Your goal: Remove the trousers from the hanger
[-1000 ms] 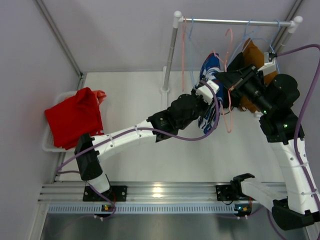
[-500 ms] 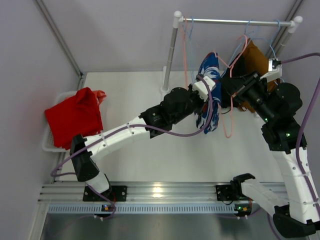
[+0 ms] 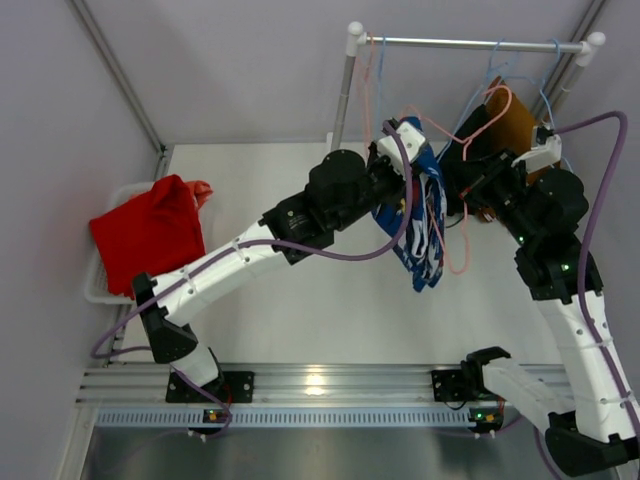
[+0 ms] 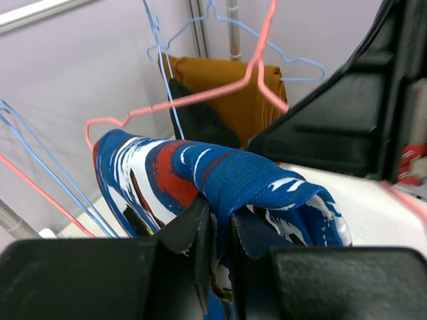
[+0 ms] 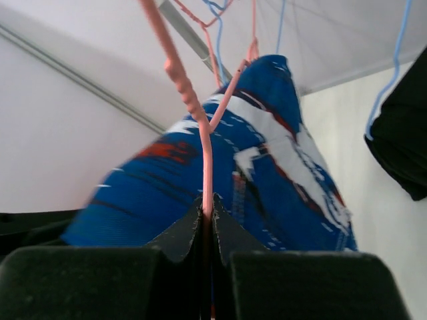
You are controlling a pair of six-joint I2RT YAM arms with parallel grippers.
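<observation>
Below the rail in the top view, we see the blue-and-white trousers dangling above the surface. Left wrist: left pincer clamped on their fold. Right wrist: right pincer squeezed together on the pink hanger wire, trousers right behind it.

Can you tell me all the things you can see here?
blue, white and red patterned trousers: one, pinched in left hand
pink wire hangers: two, one in right hand, one on rail
brown trousers: one, hanging at the rail
black trousers: one, beside the brown
plain red trousers: one, in the basket
orange-red cloth: one, under the red
white plastic basket: one, table's left edge
white-posted clothes rail: one, back
blue wire hangers: several, on rail
left hand: black, shut on patterned trousers
right hand: black, shut on pink hanger
</observation>
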